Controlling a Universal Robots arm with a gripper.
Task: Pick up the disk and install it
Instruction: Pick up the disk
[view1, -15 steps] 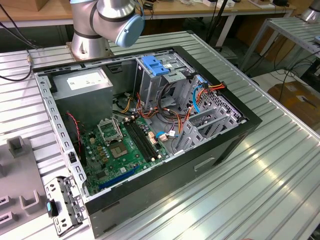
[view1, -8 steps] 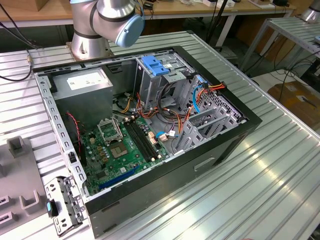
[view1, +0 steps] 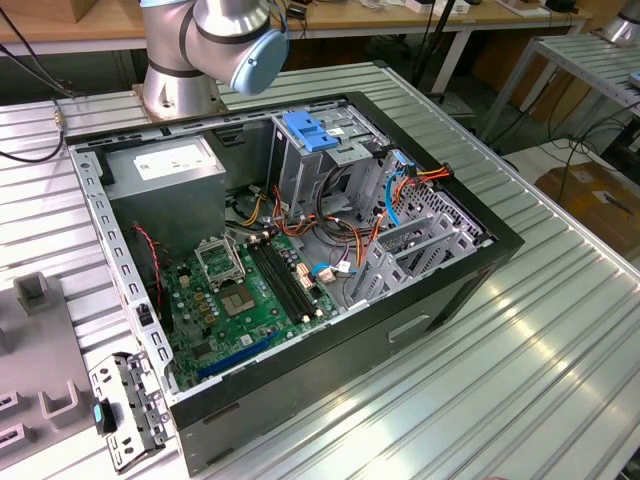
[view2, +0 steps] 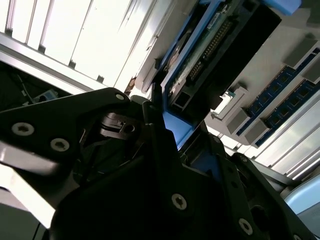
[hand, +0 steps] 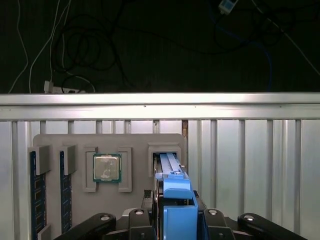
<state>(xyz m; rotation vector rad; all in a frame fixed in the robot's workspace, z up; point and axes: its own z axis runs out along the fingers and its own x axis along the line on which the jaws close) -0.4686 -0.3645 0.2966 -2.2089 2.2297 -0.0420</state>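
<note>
In the first wrist view the disk (hand: 172, 172) stands on edge, its far end in a slot of a grey holder tray (hand: 135, 142). Its blue side rail (hand: 179, 205) runs back between my black fingers. My gripper (hand: 178, 215) is shut on the disk, one finger on each side of it. The second wrist view shows the disk (view2: 215, 55) from above, with its dark connector edge and blue rail, reaching out from my gripper (view2: 172, 132). In the exterior view the open computer case (view1: 290, 250) lies on the ribbed metal table, with its drive cage (view1: 330, 150) at the far side.
The holder tray also carries a processor chip (hand: 106, 167) and upright memory sticks (hand: 33, 190). A blue latch piece (view1: 305, 130) tops the drive cage, beside a grey box with a white sticker (view1: 165, 165). Loose cables (view1: 400, 190) cross the case. The arm's base (view1: 180, 70) stands behind it.
</note>
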